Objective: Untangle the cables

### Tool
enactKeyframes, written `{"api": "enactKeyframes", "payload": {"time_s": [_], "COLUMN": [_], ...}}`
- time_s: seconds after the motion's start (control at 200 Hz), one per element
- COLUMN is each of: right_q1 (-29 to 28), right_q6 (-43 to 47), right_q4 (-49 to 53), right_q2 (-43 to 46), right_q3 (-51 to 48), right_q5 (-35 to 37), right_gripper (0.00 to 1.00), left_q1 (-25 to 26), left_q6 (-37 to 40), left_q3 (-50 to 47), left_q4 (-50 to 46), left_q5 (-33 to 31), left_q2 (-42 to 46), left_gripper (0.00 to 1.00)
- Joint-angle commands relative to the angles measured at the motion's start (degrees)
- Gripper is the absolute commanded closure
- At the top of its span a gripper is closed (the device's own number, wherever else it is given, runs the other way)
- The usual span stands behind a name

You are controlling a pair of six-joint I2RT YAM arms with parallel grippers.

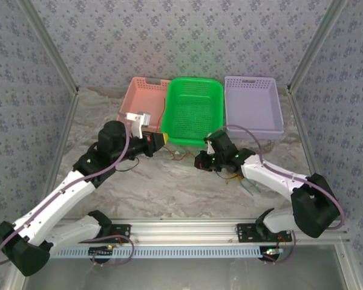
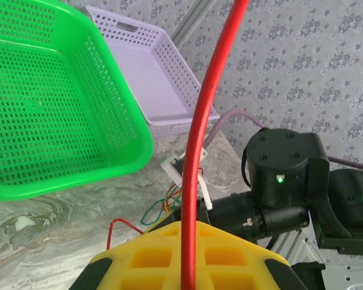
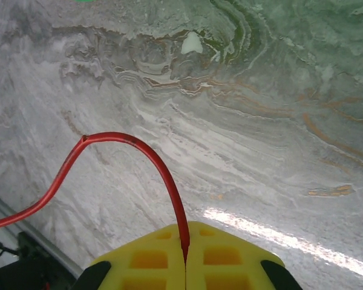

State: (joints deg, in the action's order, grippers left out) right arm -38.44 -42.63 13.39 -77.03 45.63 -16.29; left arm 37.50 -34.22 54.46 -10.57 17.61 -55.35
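My left gripper is shut on a red cable that rises straight up from between its yellow jaws. Beyond it a tangle of green, red and yellow cables lies on the marble, by the right arm's white camera mount. My right gripper is shut on a red cable that arches left over the table. From above, the left gripper sits at the green basket's front left corner and the right gripper faces it, with thin cables between them.
Three baskets stand in a row at the back: pink, green and purple. More loose thin cables lie under the right arm. An aluminium rail runs along the near edge.
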Motion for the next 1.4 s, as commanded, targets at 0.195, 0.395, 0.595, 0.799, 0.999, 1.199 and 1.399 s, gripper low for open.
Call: {"api": "enactKeyframes", "payload": {"time_s": [0.195, 0.395, 0.595, 0.799, 0.999, 1.199, 1.399], "right_q1": [-17.0, -26.5, -28.3, -31.7, -31.2, -23.3, -16.2], "right_q6": [3.4, 2.3, 4.9, 9.9, 17.1, 28.8, 32.8], "right_q4": [6.4, 7.2, 10.5, 15.4, 18.8, 12.9, 6.7], "right_q2": [2.0, 1.4, -1.1, 10.2, 20.6, 14.2, 6.2], "right_q3": [-2.9, -2.1, 2.7, 4.8, 11.3, 19.2, 25.5], "right_q5": [17.8, 27.2, 32.3, 39.7, 39.6, 30.5, 21.7], "right_gripper": [1.00, 1.00, 1.00, 0.52, 0.39, 0.30, 0.27], "left_q1": [-7.9, -14.2, -14.7, -14.7, -14.6, -13.8, -12.8], "left_q6": [-6.9, -14.6, -17.3, -14.2, -12.5, -12.5, -11.1], "left_q3": [8.0, 8.4, 8.5, 8.3, 7.7, 8.1, 8.5], "left_q4": [4.9, 13.4, 17.7, 16.0, 15.0, 14.7, 12.7], "left_q5": [-1.2, 2.3, 4.4, 9.6, 13.8, 16.3, 16.6], "left_q2": [-4.4, -8.5, -11.0, -11.4, -11.7, -13.1, -13.3], "left_gripper": [1.00, 1.00, 1.00, 1.00, 1.00, 1.00, 1.00]}}
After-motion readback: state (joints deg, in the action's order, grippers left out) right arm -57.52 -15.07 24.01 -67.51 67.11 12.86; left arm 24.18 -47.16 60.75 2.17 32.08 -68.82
